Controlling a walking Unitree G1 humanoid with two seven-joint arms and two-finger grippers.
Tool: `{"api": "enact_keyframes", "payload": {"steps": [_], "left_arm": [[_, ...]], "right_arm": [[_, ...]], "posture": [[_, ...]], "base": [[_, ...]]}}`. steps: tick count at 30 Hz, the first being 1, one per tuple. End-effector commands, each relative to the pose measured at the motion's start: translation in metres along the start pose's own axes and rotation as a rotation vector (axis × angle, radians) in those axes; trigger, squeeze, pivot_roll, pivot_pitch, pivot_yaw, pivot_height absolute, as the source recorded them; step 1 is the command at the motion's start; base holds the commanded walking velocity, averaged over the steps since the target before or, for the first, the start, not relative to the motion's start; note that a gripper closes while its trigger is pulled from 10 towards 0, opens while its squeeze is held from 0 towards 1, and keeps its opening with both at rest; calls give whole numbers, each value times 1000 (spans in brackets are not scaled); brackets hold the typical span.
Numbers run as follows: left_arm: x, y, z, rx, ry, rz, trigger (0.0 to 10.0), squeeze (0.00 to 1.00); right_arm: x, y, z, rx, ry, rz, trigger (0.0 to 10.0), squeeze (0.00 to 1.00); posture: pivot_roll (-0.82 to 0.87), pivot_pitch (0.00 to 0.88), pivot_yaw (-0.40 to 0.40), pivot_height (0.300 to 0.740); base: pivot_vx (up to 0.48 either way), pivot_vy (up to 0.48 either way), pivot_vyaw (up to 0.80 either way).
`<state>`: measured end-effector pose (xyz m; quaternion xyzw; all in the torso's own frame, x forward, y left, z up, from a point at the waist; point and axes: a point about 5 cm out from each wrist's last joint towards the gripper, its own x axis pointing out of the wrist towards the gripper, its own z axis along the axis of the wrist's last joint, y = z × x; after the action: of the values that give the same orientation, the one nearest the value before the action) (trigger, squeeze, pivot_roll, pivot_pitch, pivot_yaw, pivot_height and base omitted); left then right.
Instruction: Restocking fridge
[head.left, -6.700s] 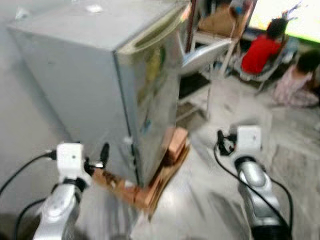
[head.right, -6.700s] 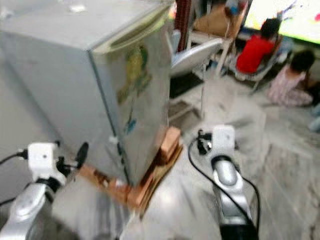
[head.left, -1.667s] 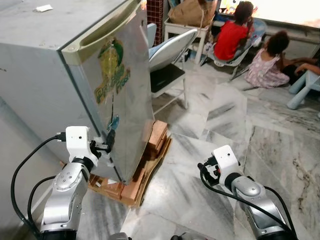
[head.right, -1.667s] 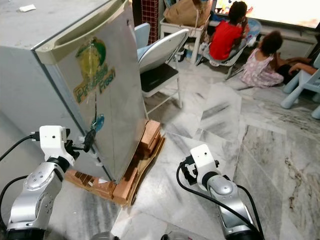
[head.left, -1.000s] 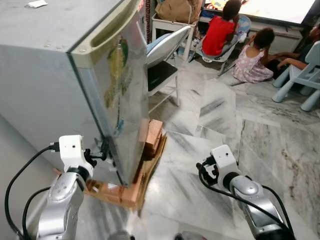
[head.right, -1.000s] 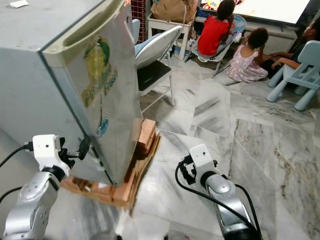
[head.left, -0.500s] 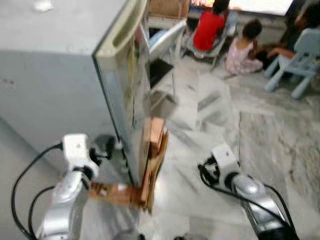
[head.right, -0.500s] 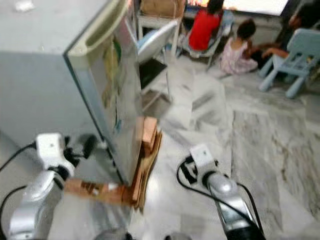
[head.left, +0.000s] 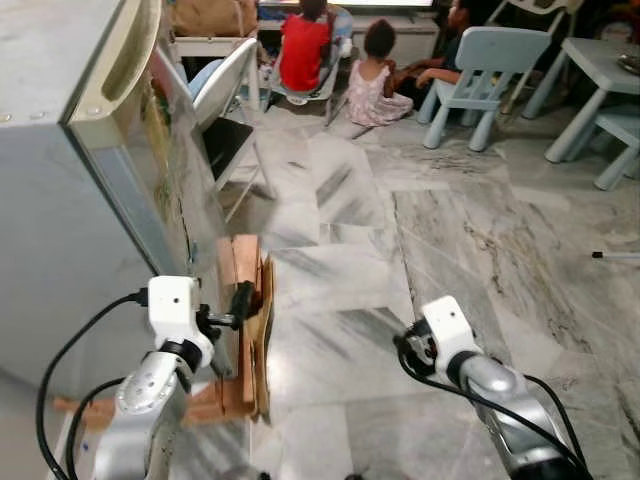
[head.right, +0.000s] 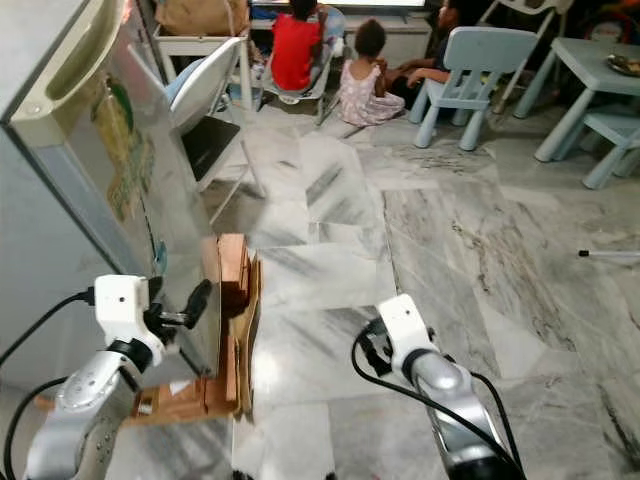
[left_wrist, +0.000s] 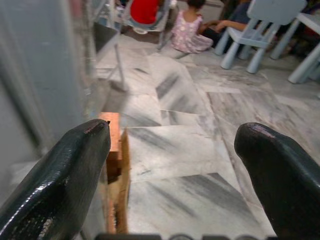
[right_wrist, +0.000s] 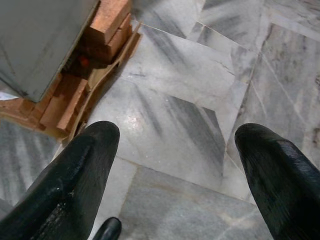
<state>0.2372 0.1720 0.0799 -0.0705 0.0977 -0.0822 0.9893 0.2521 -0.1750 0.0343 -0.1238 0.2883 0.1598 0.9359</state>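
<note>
We see a grey fridge (head.right: 60, 190) with stickered steel door, raised on bricks (head.right: 232, 270); left gripper (left_wrist: 172, 165) and right gripper (right_wrist: 175, 165) spread wide.

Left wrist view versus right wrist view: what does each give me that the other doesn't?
Left wrist: seated people, pale blue chairs and the fridge front, past the open left tool. Right wrist: the fridge's bottom corner on stacked wooden blocks and cardboard, below the open right tool. Both: fridge, wooden blocks, marble floor.
</note>
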Motion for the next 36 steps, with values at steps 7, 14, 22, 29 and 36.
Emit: {"api": "enact_keyframes", "payload": {"steps": [7,14,22,29,36], "left_arm": [[5,4,3,17,-12,55,10000,0],[32,13,11,56,-43,122,10000,0],[58,24,28,66,-83,192,10000,0],[64,30,32,108,-105,247,10000,0],[61,32,24,115,-88,244,10000,0]], "right_arm": [[-2,0,3,-3,-14,10,10000,0],[-2,-1,7,-22,-28,12,10000,0],[-4,-4,5,-22,-26,-10,10000,0],[-8,-8,-2,-40,-7,-11,10000,0],[-16,-17,-15,-58,33,-22,10000,0]], "posture": [[-30,54,-9,740],[-33,56,-14,740],[-51,57,-8,740],[-50,56,-9,740],[-48,59,-11,740]], "base": [[0,0,0],[0,0,0],[0,0,0],[0,0,0],[0,0,0]]}}
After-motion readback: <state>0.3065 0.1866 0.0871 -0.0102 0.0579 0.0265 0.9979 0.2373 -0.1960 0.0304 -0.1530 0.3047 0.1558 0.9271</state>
